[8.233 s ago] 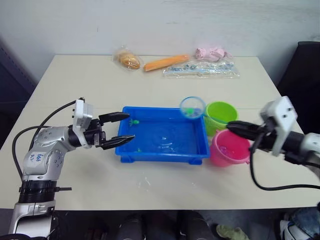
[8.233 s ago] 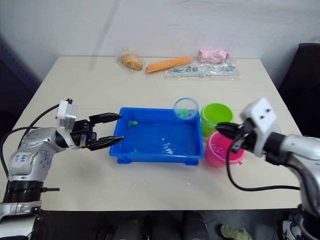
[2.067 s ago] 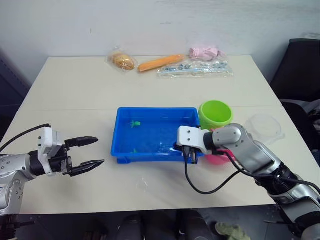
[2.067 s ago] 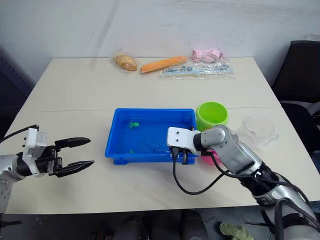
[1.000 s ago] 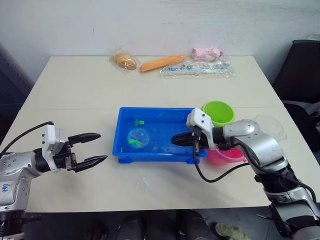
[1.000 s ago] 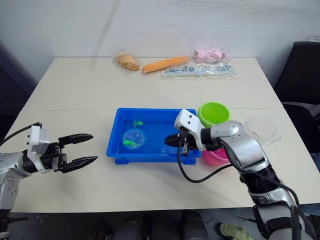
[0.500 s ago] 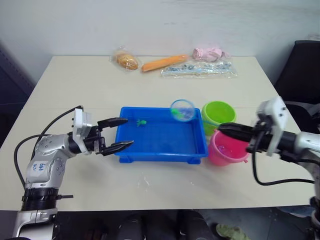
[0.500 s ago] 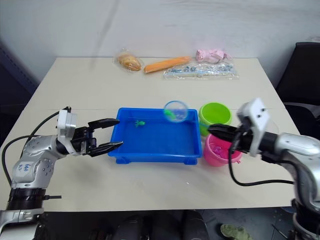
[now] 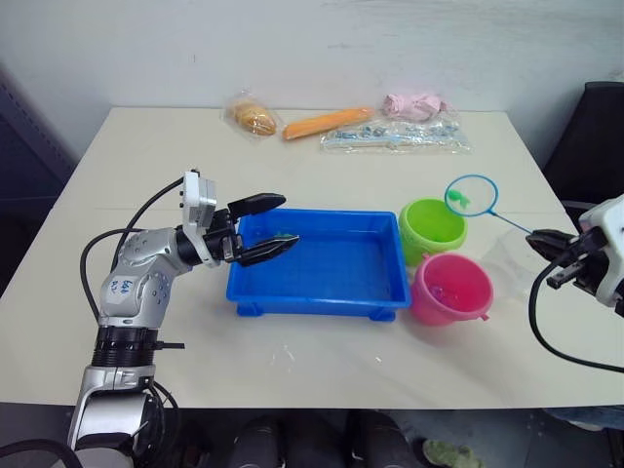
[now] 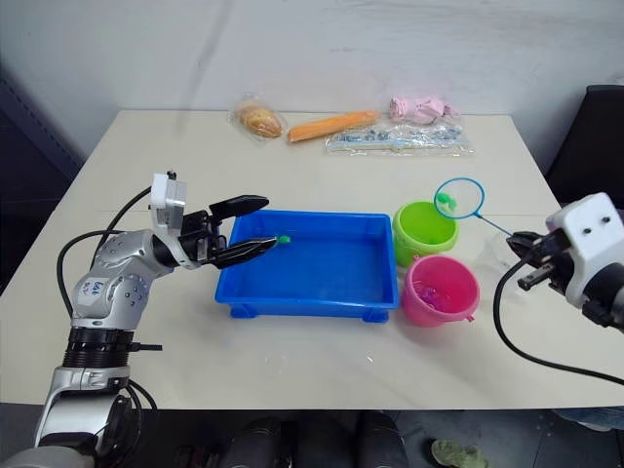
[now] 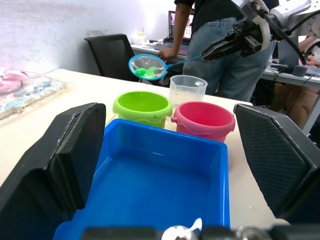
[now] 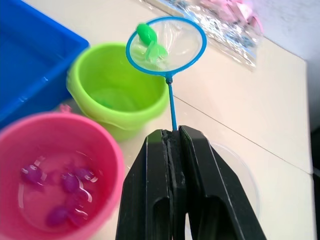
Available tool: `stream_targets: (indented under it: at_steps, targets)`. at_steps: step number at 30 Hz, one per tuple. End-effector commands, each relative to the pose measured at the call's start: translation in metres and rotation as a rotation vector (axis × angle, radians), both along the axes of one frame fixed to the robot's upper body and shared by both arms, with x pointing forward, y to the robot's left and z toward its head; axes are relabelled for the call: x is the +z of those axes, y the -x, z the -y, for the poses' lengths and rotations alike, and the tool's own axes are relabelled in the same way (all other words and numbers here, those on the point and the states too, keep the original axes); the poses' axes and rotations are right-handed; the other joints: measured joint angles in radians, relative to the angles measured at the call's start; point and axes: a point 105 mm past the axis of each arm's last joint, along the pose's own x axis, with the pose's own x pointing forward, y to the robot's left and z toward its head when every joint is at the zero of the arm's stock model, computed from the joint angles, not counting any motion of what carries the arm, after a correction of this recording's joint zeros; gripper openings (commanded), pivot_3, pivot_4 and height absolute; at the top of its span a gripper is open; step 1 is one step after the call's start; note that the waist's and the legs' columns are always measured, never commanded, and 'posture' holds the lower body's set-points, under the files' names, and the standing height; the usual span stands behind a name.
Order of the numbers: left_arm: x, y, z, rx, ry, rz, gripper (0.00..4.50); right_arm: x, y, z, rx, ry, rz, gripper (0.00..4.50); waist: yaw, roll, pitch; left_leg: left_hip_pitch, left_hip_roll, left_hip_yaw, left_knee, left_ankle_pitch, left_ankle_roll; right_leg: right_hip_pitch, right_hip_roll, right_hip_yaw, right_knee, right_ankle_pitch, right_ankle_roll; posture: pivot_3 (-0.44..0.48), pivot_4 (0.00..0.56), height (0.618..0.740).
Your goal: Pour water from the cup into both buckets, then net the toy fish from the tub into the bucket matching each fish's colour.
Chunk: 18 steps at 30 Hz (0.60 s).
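My right gripper is shut on the thin handle of the net. The blue hoop hangs over the far right rim of the lime green bucket with a green toy fish in the mesh. The pink bucket stands just in front, with several purple fish in water. The clear cup stands to the right of the buckets. My left gripper is open over the left end of the blue tub, near another green fish.
A bagged bun, an orange carrot, a pink bundle and a clear packet lie along the table's far edge. A black chair stands at the right. A person stands beyond the table.
The net with the green fish has moved right, from over the tub's far right corner to over the green bucket. My left gripper has moved in over the tub's left end.
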Motion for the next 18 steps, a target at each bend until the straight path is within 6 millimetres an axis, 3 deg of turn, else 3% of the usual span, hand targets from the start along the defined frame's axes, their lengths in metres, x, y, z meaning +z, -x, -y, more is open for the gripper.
stream_targets:
  at_steps: [1, 6, 14, 18]
  targets:
    - [0.01, -0.002, -0.001, 0.04, 0.018, 0.055, 4.41, -0.01, 0.001, 0.008, -0.009, 0.236, 0.016, 0.0, 0.0, 0.0, 0.0, 0.0, 0.0, 0.0, 0.0, 0.0, 0.0, 0.0, 0.0, 0.0, 0.0, 0.0, 0.0, 0.0, 0.15, 0.74]
    - [0.013, -0.005, -0.002, 0.054, 0.021, 0.068, 4.41, -0.006, -0.005, 0.014, -0.055, 0.414, 0.133, 0.0, 0.003, 0.0, 0.0, 0.0, 0.0, 0.0, 0.0, 0.0, 0.0, 0.0, 0.0, 0.0, 0.0, 0.0, 0.0, 0.0, 0.15, 0.74]
    - [0.01, -0.002, 0.0, 0.042, 0.005, 0.052, 4.41, -0.014, -0.007, 0.006, 0.005, 0.517, 0.184, 0.0, 0.004, 0.0, 0.0, 0.0, -0.001, 0.0, 0.0, 0.001, 0.0, 0.001, 0.0, 0.0, -0.001, 0.0, 0.001, 0.0, 0.15, 0.74]
    - [0.009, -0.002, 0.002, 0.037, 0.001, 0.052, 4.41, -0.018, -0.009, 0.002, 0.048, 0.698, 0.217, 0.0, 0.005, 0.0, 0.0, 0.0, -0.001, 0.0, 0.0, 0.001, 0.0, 0.001, 0.0, 0.0, -0.001, 0.0, 0.001, 0.0, 0.15, 0.74]
